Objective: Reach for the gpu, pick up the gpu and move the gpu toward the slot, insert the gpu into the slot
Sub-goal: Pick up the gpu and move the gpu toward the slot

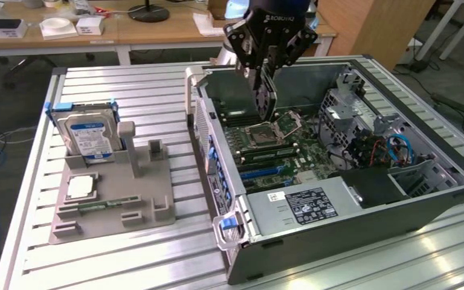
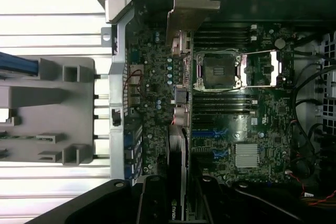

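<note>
My gripper (image 1: 263,75) hangs over the open computer case (image 1: 425,199), shut on the gpu (image 1: 266,101). The gpu is a thin black card held on edge, with its lower end well above the green motherboard (image 1: 296,151). In the wrist view the gpu (image 2: 177,145) runs edge-on from between the fingers (image 2: 151,203) of the gripper (image 2: 178,205) out to its metal bracket (image 2: 191,9). The slot (image 1: 264,172) is one of the blue connector strips toward the near side of the board. In the wrist view the slot (image 2: 209,131) lies beside the card, apart from it.
The square processor socket (image 1: 266,132) stands open with its lid raised. Cables (image 1: 393,148) and a drive cage (image 1: 353,115) fill the case at the exterior view's right. At the exterior view's left, a grey fixture (image 1: 147,199) holds a hard drive (image 1: 87,138).
</note>
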You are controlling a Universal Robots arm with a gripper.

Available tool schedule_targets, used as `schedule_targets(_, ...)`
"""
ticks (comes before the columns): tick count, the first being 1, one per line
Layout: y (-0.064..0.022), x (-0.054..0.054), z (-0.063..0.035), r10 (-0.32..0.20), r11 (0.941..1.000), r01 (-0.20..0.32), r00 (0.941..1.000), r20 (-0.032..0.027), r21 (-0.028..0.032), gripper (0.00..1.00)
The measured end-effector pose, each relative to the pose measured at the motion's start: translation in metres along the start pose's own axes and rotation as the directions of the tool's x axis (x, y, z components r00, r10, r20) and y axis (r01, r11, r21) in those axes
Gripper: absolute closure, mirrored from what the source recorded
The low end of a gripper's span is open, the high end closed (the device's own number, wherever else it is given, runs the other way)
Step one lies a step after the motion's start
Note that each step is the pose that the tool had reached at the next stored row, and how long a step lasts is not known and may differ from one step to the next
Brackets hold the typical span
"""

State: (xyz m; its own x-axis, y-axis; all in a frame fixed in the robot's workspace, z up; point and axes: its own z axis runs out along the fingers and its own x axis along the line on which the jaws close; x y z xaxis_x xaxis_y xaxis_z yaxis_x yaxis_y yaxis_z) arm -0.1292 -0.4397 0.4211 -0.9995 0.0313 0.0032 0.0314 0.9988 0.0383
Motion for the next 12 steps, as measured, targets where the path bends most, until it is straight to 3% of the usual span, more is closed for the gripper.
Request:
schedule_targets(5, 0.0003, -0.011, 0.0000, 0.000, 1.0000, 0.000, 1.0000, 0.0000, -0.0001, 0.74)
schedule_targets(12, 0.0011, -0.035, 0.0001, 0.000, 1.0000, 0.000, 1.0000, 0.0000, -0.0002, 0.74)
